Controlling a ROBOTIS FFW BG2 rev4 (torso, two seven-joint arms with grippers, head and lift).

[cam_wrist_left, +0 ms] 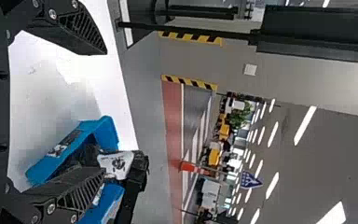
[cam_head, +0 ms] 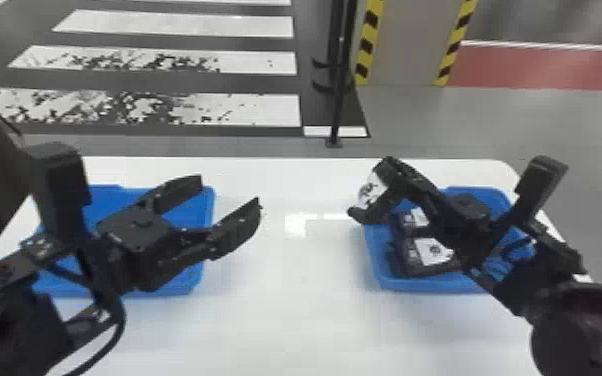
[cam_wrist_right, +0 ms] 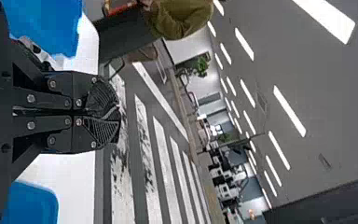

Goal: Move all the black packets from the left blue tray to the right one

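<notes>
At tips of R end effector [cam_wrist_right: 116, 112], fingers clamped on it, a black packet [cam_head: 371, 189] is held, just by L side of right blue tray [cam_head: 430, 286]. Below/beside that end effector, approx. two more packets [cam_head: 434, 250] are seen lying in the tray. So transfer looks well along; release of held one is presumably left. Under L end effector [cam_head: 230, 191], fingers wide apart, nothing gripped, left blue tray [cam_head: 209, 215] is partly hidden; leftover pkts can't be ruled out. Held pkt is tilted, long axis apparently slanting from upper far end to lower near end; white label is turned toward L end effector.
</notes>
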